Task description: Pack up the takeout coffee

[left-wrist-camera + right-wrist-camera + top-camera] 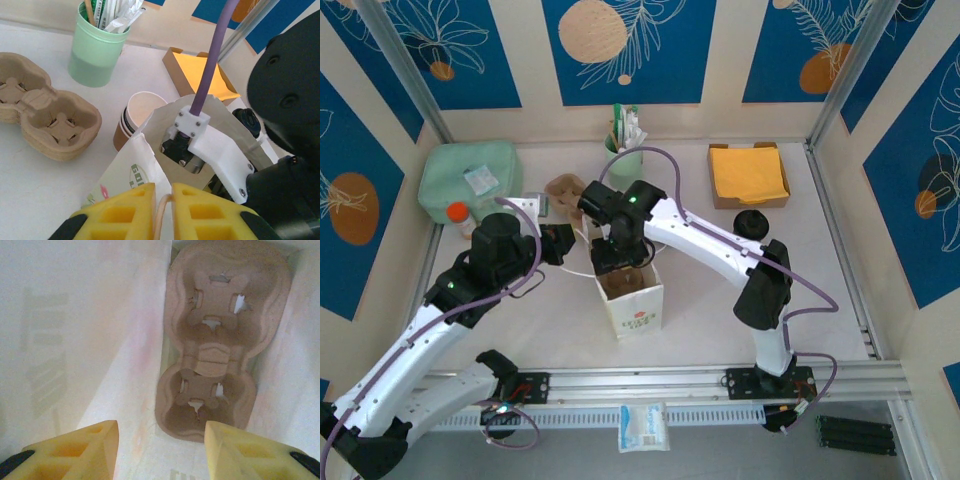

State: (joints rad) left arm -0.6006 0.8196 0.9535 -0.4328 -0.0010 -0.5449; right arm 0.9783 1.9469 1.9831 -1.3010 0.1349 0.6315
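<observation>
Beneath the wide-spread right gripper (161, 437), inside the bag (638, 305), lay a carrier (220, 340); left gripper (163, 194) pinched narrow on the handle (158, 216), cup (142, 112) outside just beyond it; risk: lifting right fingers could snag the wall, toppling bag onto cup.

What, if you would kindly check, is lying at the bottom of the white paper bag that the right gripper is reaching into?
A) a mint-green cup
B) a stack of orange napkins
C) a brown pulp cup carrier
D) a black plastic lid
C: the right wrist view looks down inside the paper bag and shows a two-well pulp cup carrier lying on the bag's bottom, both wells empty.
</observation>
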